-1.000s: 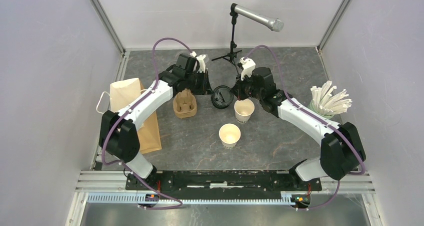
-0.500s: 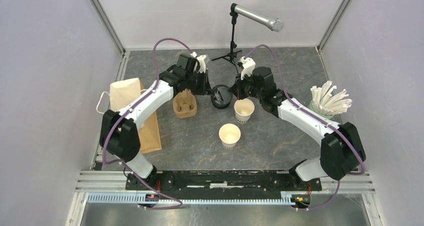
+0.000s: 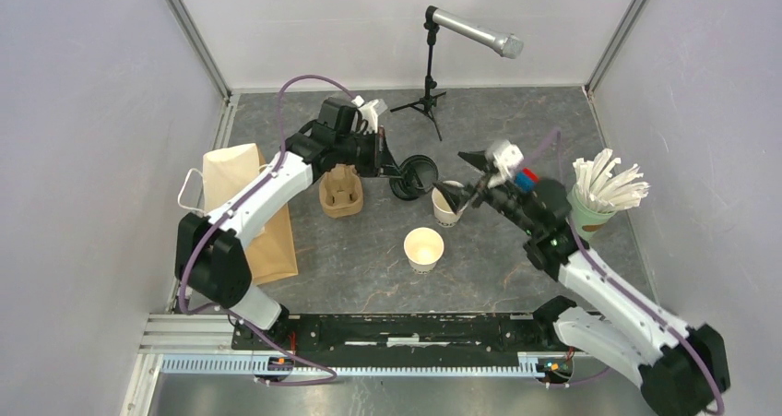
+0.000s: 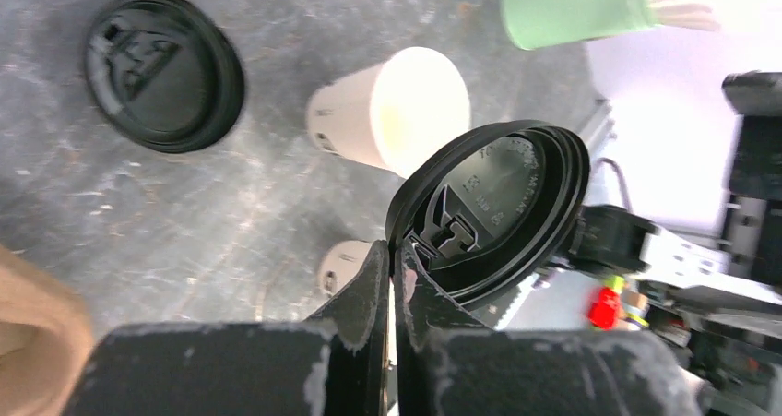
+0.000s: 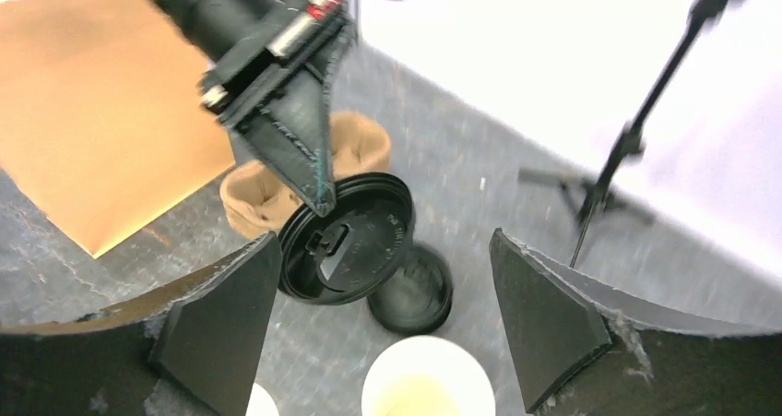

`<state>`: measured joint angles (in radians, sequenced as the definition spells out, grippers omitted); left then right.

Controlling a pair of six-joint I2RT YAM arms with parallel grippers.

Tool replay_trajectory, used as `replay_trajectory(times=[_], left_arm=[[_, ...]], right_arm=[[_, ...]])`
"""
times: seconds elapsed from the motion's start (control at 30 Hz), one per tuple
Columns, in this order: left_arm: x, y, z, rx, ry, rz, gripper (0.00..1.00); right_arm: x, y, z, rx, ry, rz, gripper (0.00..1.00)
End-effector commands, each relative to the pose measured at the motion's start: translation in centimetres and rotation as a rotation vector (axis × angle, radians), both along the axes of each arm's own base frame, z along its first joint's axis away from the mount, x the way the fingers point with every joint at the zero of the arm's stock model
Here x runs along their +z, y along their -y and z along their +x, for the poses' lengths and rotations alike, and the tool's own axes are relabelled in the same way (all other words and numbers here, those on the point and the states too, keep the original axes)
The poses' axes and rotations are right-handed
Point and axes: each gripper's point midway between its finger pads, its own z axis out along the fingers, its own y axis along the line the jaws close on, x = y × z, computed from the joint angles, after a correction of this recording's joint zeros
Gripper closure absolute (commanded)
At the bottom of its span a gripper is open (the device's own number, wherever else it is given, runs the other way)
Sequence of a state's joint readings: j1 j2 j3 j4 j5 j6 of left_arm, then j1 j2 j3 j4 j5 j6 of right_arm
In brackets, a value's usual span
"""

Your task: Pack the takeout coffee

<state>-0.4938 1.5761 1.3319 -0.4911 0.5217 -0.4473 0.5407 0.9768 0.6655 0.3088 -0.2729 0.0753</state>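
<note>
Two white paper cups stand open on the table with no lids on: one [image 3: 423,248] nearer the front, one [image 3: 444,209] behind it, also seen as a far cup [image 4: 396,112] and a near cup [image 5: 429,379]. My left gripper [image 3: 398,169] is shut on the rim of a black lid [image 4: 498,204], held tilted above the table [image 5: 350,241]. A second black lid [image 3: 406,189] lies flat on the table [image 4: 164,70]. My right gripper [image 5: 385,241] hangs open over the rear cup [image 3: 461,178], holding nothing.
A brown cup carrier [image 3: 341,193] stands left of the lids, with a flat brown paper bag [image 3: 244,208] to its left. A green cup of wrapped straws [image 3: 599,195] stands at the right. A microphone stand [image 3: 429,84] is at the back.
My right gripper has opened wide, and its arm has swung back to the right and nearer the front. The left gripper keeps its hold on the lid and has raised it a little.
</note>
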Motion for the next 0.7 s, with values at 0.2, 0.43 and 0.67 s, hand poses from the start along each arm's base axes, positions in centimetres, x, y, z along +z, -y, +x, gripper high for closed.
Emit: replay_trajectory(times=[0.2, 0.43, 0.67], left_arm=[[11.3, 2.5, -6.2, -0.169, -0.084, -0.521, 0.98], [14.0, 3.6, -9.9, -0.253, -0.164, -0.664, 0.98], [14.0, 5.0, -12.4, -0.308, -0.214, -0.674, 0.98]], right_arm=[[6.5, 1.5, -11.0, 0.235, 0.898, 0.058, 0.02], [8.2, 1.1, -11.4, 0.256, 0.998, 0.067, 0.02], [9.4, 1.2, -11.0, 0.216, 1.046, 0.097, 0.02]])
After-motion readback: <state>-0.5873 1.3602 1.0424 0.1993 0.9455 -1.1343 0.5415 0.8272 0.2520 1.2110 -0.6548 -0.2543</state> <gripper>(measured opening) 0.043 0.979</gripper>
